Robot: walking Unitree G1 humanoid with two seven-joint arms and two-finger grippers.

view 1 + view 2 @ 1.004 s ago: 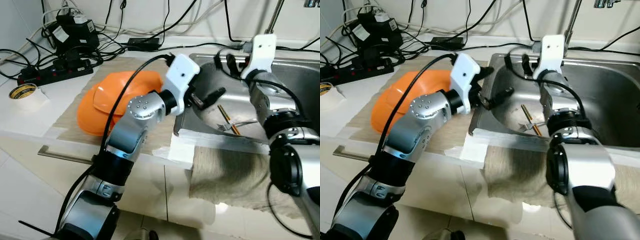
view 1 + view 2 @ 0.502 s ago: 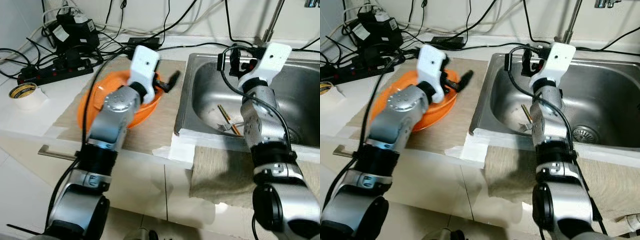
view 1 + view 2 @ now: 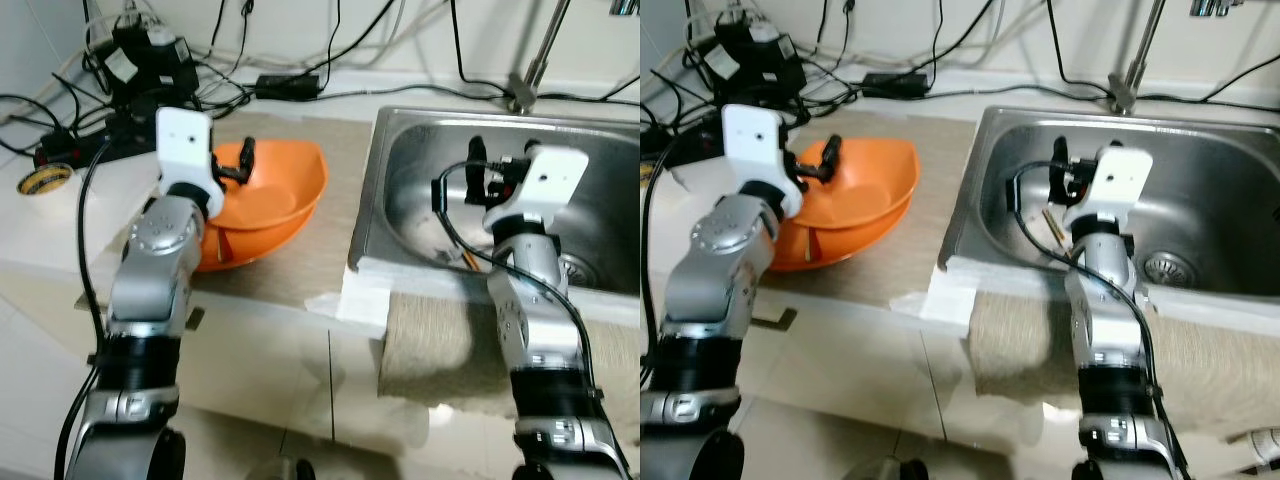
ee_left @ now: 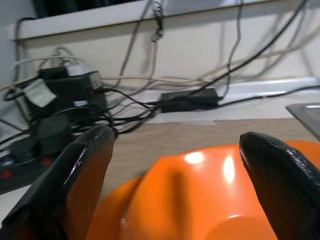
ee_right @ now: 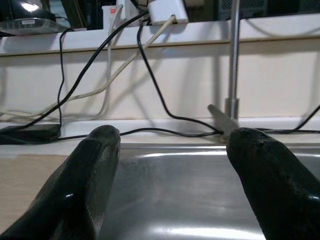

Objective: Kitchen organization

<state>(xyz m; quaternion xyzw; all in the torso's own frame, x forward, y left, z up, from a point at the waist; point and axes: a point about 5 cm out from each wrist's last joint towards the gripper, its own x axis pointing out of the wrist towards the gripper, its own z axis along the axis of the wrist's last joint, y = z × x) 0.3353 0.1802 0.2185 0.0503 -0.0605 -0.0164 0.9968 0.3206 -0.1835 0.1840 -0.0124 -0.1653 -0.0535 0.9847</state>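
Observation:
Orange bowls point(image 3: 275, 195) sit stacked on a brown mat point(image 3: 335, 175) left of the steel sink point(image 3: 420, 130); the upper one is tilted, its rim raised toward the sink. My left gripper point(image 3: 236, 164) hangs open just above the bowls' left rim, touching nothing. In the left wrist view its fingers point(image 4: 85, 160) spread wide over the orange bowl point(image 4: 200, 190). My right gripper point(image 3: 488, 172) is open above the near part of the sink, and its fingers point(image 5: 95, 165) are wide apart and empty. A thin stick-like utensil point(image 3: 1051, 224) lies on the sink floor, partly hidden behind the right arm.
A power strip point(image 3: 60, 150), adapters and tangled cables crowd the back left of the counter. A tape roll point(image 3: 45, 180) lies at the far left. The faucet point(image 3: 530, 70) rises behind the sink. A grey cloth point(image 3: 440, 330) drapes over the counter's front edge.
My left gripper swung from the sink's left edge back to the left, over the orange bowls. My right gripper drew back from the far side of the sink toward its near side.

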